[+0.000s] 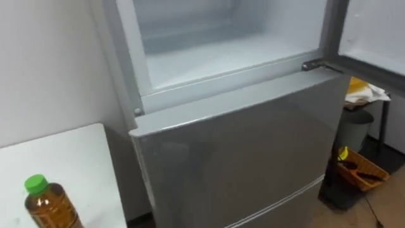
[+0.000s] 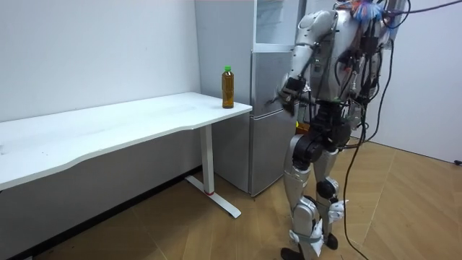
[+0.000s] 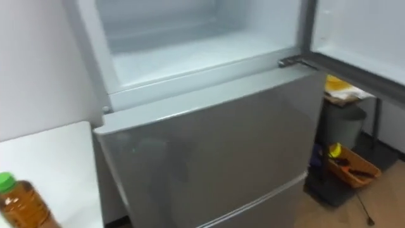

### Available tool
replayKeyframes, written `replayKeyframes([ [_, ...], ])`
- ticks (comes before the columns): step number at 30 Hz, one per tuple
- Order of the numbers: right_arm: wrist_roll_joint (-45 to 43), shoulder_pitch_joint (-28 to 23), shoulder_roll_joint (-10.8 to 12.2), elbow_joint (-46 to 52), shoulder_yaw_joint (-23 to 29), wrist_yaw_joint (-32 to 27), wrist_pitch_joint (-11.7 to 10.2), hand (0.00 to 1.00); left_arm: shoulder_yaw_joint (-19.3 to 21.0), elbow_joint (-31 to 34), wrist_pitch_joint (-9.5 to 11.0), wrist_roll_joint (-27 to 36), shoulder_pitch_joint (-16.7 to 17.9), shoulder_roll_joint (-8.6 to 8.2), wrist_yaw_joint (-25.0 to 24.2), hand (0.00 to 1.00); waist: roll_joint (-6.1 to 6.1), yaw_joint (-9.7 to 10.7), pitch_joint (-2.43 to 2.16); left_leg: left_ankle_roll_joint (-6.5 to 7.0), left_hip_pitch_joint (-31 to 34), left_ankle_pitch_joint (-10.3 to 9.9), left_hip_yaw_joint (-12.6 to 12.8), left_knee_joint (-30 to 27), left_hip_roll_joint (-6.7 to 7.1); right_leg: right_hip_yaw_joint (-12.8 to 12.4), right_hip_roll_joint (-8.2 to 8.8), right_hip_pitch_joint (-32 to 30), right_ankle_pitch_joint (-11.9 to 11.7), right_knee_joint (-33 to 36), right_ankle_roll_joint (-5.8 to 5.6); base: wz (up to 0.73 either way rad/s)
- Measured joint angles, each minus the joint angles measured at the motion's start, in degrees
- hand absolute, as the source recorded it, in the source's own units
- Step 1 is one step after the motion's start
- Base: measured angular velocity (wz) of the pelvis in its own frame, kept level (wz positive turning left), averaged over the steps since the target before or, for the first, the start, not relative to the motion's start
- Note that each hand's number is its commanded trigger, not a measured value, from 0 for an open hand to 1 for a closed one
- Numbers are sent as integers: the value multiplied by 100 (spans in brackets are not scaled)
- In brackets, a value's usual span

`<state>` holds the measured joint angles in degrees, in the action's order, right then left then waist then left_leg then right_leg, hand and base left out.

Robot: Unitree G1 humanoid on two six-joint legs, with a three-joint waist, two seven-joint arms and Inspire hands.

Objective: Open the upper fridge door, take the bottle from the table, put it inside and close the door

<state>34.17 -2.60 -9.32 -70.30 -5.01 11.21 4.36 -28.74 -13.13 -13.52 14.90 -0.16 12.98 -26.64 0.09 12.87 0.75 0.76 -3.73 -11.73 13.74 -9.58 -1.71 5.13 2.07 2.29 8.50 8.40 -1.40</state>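
A white table [image 2: 108, 130] stands along the pale wall [image 2: 94, 50]. On the wooden floor [image 1: 389, 206] an orange crate [image 1: 361, 170] with small tools sits just beside a dark round bin [image 1: 354, 130]; above the bin lies a yellow and white bundle [image 1: 362, 88].

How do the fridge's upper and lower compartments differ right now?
The upper compartment stands open, its door swung aside; the lower compartment is shut. The upper compartment shows a white interior; the lower compartment shows only its grey door front. Both belong to one fridge beside the white table.
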Motion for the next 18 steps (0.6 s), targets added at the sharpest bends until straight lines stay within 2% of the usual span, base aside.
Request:
replayKeyframes([
  [1, -37, -38, 2, 8, 7, 12, -20, 0, 200, -371, 8, -192, 174, -23, 126, 0, -34, -147, -18, 0, 29, 0, -24, -2, 3, 20, 5, 6, 0, 0, 0, 22],
  [2, -36, -71, 2, 34, 9, 16, -31, 0, 287, -478, 9, -286, 267, -3, 182, 0, -43, -211, -28, 0, 49, 0, -34, -5, 3, 28, 4, 5, 0, 3, 0, 11],
  [3, -27, -160, -1, 127, 2, 21, -81, 0, 451, -583, 14, -380, 462, 62, 276, 0, -46, -314, -32, -2, 76, -2, -73, -7, 4, 61, 6, -8, -1, 15, -1, 18],
  [5, -31, -216, 1, 147, -9, 26, -115, 0, 635, -821, 63, -494, 585, 97, 413, 0, -29, -435, -29, -2, 92, -2, -176, -6, 13, 139, 15, 8, -1, 30, -1, 21],
  [6, -43, -231, 11, 151, -8, 36, -120, 0, 752, -1050, 195, -589, 637, 76, 522, 0, -12, -508, -27, -2, 89, -2, -197, 0, 15, 187, 18, 36, -1, 26, -1, 14],
  [7, -52, -254, 14, 153, -9, 48, -123, 0, 814, -1199, 289, -630, 653, 73, 580, 0, -2, -529, -22, -2, 86, -2, -206, 3, 15, 227, 22, 66, -1, 22, -1, 19],
  [8, -56, -257, 12, 154, -7, 79, -124, 0, 877, -1501, 411, -731, 667, 46, 700, 0, 25, -541, -36, -3, 69, -2, -263, 8, 17, 305, 26, 104, 0, 25, -2, 18],
  [11, -149, -192, 12, 144, -9, 166, -126, 0, 1058, -2065, 646, -927, 739, -59, 929, 0, 40, -575, -11, -9, 23, 1, -305, 27, 23, 311, 24, 148, 1, 22, -4, 5],
  [14, -150, -211, 11, 146, -48, 233, -133, 0, 1066, -2561, 829, -946, 761, -134, 1034, 0, 32, -653, -10, -12, 3, 3, -302, 24, 28, 301, 23, 169, 1, 22, -4, 0],
  [18, -136, -243, 11, 118, -97, 267, -144, 0, 1093, -3228, 1169, -932, 790, -227, 1211, 0, 1, -738, -21, -12, -1, 4, -306, 9, 31, 292, 26, 176, 1, 23, -3, 0],
])
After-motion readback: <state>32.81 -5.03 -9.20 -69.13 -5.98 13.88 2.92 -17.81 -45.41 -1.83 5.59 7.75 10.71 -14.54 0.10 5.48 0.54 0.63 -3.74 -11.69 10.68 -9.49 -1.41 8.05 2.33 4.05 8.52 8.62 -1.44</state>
